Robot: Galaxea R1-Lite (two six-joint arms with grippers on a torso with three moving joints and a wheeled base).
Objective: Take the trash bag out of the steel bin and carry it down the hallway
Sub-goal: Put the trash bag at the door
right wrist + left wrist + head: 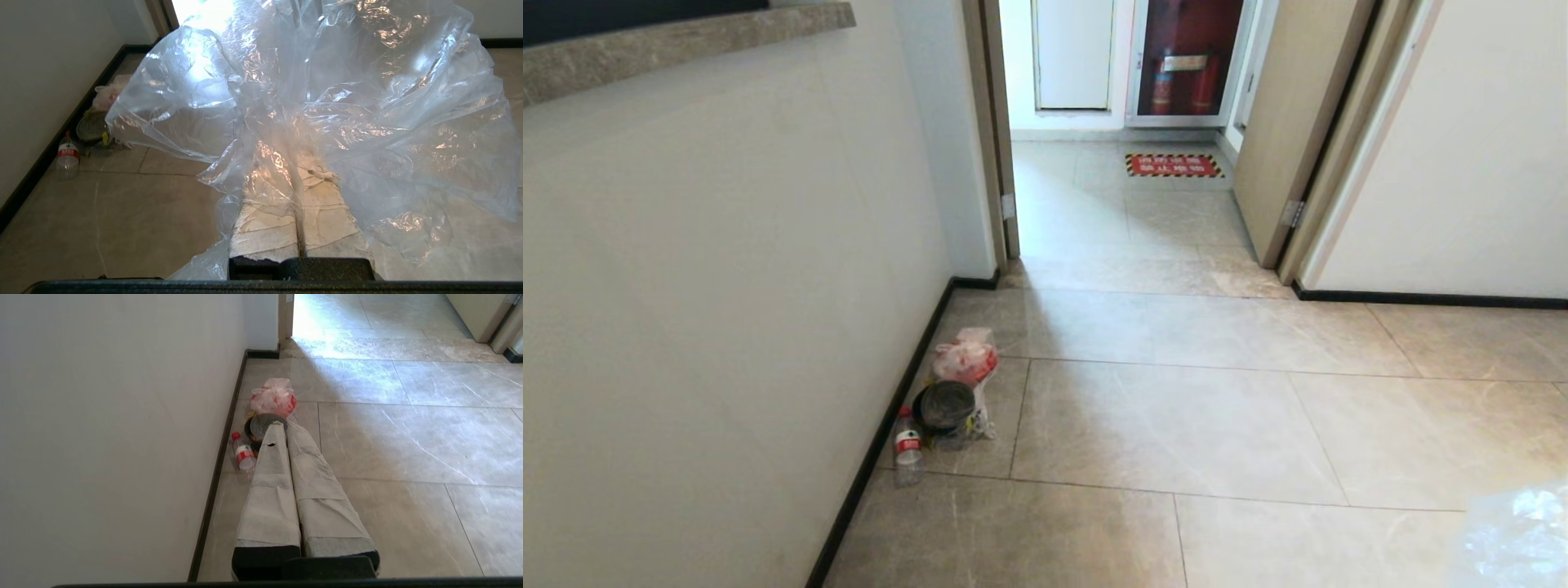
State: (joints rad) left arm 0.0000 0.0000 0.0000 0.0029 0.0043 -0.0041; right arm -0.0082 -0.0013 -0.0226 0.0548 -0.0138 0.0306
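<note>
The trash bag [367, 102] is a clear, crinkly sheet billowing over my right gripper [298, 163], which is shut on a pinch of it between the taped fingers. A corner of the bag [1515, 535] shows at the lower right of the head view. A small round grey container with a black rim is against the left wall; the steel bin is not in view. My left gripper [282, 426] is shut and empty, pointing toward the container [263, 424]. The hallway [1111, 204] lies through the doorway ahead.
A red-and-white bag [965, 358] and a plastic bottle [907, 449] lie beside the round container along the black skirting. An open door [1294, 122] stands right of the doorway. Beyond are a red fire-extinguisher cabinet [1188, 65] and a red floor mat [1174, 166].
</note>
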